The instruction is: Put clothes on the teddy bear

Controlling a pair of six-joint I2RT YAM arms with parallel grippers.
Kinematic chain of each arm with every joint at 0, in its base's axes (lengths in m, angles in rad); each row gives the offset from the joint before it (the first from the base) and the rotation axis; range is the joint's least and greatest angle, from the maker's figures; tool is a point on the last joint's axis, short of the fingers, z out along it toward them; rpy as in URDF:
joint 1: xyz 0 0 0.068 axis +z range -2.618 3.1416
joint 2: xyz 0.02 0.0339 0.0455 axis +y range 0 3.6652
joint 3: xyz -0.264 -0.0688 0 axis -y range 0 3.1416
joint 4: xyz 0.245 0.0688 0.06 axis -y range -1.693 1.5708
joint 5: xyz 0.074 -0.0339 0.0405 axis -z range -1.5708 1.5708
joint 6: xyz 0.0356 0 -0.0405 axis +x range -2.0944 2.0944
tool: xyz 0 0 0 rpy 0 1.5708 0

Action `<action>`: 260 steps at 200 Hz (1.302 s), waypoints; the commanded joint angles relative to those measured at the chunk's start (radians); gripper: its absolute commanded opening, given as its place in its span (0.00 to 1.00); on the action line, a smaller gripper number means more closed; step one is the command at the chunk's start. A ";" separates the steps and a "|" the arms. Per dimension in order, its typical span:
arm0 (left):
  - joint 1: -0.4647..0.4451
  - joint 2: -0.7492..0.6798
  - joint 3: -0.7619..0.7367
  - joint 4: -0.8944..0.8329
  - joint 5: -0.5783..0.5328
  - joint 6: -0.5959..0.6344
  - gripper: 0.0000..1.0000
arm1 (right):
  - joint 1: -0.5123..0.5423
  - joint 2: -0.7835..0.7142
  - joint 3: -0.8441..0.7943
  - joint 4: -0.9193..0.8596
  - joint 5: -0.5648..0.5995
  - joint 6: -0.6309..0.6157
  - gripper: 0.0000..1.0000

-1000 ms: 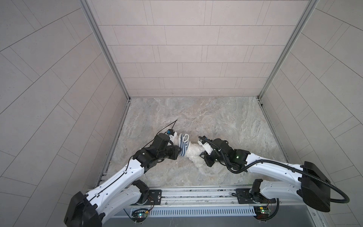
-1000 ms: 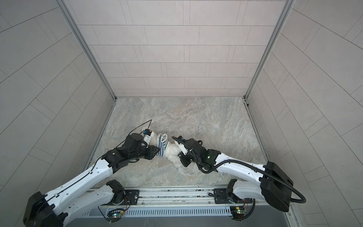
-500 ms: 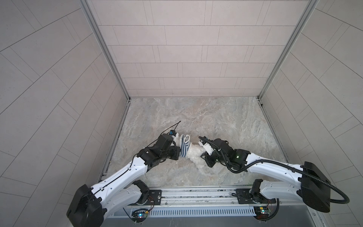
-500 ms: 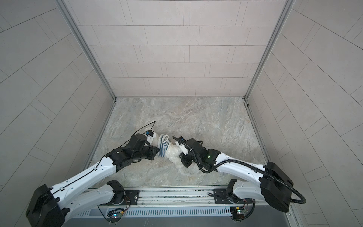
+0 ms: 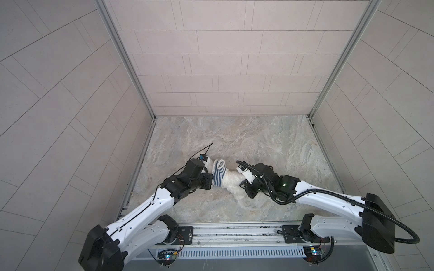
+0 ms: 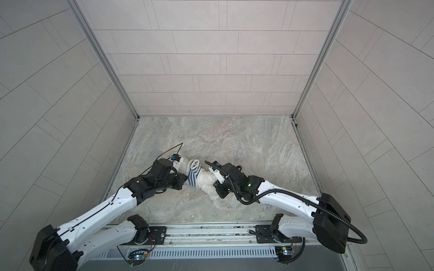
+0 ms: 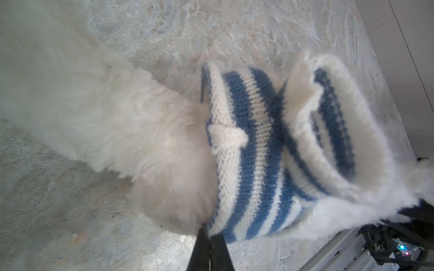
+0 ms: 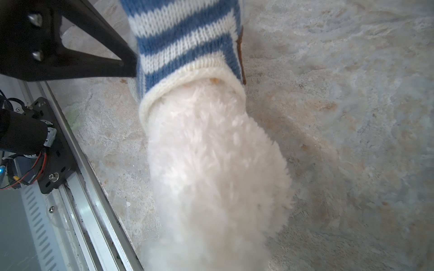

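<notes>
— Where is the teddy bear (image 5: 231,185)?
— Over the marble tabletop (image 5: 234,140), front middle, stretched between the two arms. The striped shirt (image 5: 218,174) sleeves the middle of it; both ends are bare fur.
— The jaws?
— Left gripper (image 7: 208,244): pinched together on the shirt's hem. Right gripper (image 5: 243,185): tips buried in fur, so it only appears clamped on one of the bear's bare ends.

Fluffy plush teddy bear (image 8: 211,176), knitted shirt (image 7: 246,152), seemingly matt stone tabletop (image 5: 258,140)
</notes>
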 commanded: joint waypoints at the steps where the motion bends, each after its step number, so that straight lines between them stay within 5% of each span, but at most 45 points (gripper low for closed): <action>1: 0.051 -0.012 0.015 -0.053 -0.082 0.031 0.00 | -0.005 -0.067 0.015 -0.124 0.018 -0.038 0.00; 53: 0.116 -0.043 0.010 -0.058 -0.124 0.041 0.00 | -0.006 -0.157 0.032 -0.257 0.040 -0.121 0.00; 102: 0.117 -0.005 0.020 -0.018 -0.110 0.042 0.00 | -0.005 -0.180 0.051 -0.255 -0.052 -0.153 0.00; 153: 0.126 0.022 0.033 -0.019 -0.228 0.018 0.00 | -0.008 -0.220 0.045 -0.269 -0.044 -0.150 0.00; 195: 0.124 0.051 0.016 0.025 -0.209 -0.022 0.00 | -0.007 -0.218 0.051 -0.256 -0.068 -0.149 0.00; 260: 0.038 0.047 -0.019 0.236 0.002 -0.011 0.00 | -0.013 -0.200 0.086 -0.185 -0.110 -0.098 0.00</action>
